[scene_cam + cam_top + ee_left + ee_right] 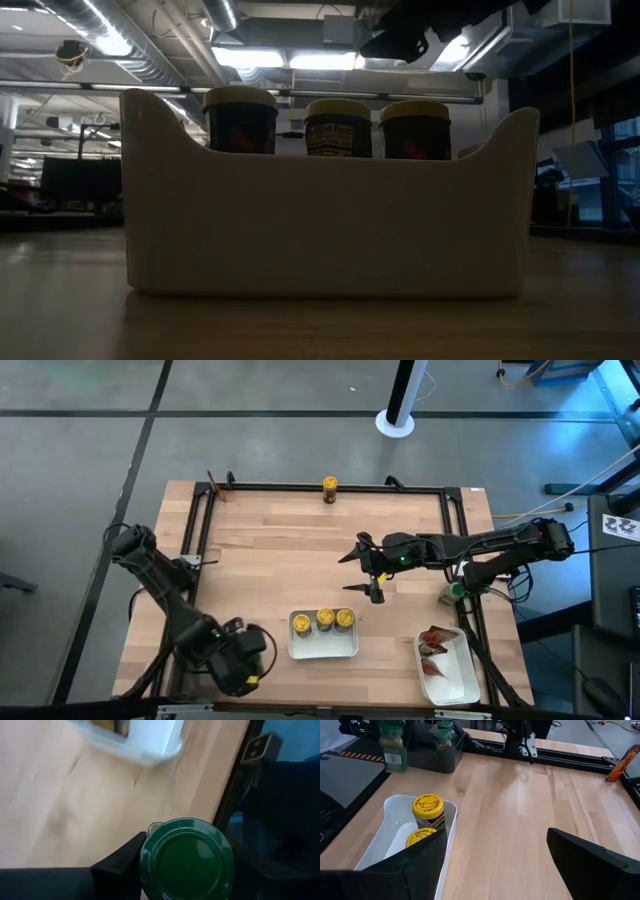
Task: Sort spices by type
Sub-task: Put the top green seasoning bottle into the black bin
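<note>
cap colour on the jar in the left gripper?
Dark green. The jar sits between the left gripper's fingers; left wrist view shows it best.

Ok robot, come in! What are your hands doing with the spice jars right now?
Left gripper shut on green-capped jar, near table's front-left edge. Right gripper open, empty, over mid-table. Three yellow-capped jars in white tray; one at far edge. Nothing blocking.

table (pixel 280 560): pale wood, matt; tray (pixel 320 230): white smooth plastic; green cap (pixel 186 860): glossy plastic
</note>
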Controlling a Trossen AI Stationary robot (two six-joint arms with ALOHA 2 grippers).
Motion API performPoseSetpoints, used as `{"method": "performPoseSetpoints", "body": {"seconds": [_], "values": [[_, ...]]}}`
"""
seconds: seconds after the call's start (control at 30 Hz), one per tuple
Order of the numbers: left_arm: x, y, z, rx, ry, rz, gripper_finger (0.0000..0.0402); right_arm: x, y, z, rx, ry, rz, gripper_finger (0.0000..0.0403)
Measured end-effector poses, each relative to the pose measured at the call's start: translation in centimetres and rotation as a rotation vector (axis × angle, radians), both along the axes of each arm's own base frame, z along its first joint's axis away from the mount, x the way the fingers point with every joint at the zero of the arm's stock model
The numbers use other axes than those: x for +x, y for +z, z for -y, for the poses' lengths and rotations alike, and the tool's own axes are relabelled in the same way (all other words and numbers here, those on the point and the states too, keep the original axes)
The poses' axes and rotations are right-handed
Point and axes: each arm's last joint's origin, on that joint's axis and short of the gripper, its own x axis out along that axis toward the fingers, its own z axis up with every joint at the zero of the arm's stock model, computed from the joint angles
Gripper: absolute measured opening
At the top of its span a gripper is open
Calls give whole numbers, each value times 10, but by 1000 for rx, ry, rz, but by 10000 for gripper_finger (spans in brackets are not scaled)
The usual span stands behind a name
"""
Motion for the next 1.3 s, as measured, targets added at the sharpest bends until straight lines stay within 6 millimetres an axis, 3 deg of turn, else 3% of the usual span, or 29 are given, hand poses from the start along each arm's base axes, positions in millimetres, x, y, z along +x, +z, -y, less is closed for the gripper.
{"method": "performPoseSetpoints", "body": {"seconds": [0.53,0.67,0.97,1.1,1.3], "values": [[-61,-3,40,-209,308,-156,187,0,1,0,1,0,7,342],[-74,-3,42,-200,361,-217,187,0,1,0,1,0,8,342],[-100,18,37,-104,502,-252,187,0,1,0,-2,1,8,342],[-111,9,43,-73,598,-267,187,0,1,0,-3,1,7,342],[-108,-14,57,1,615,-323,187,0,1,0,-19,9,11,342]]}}
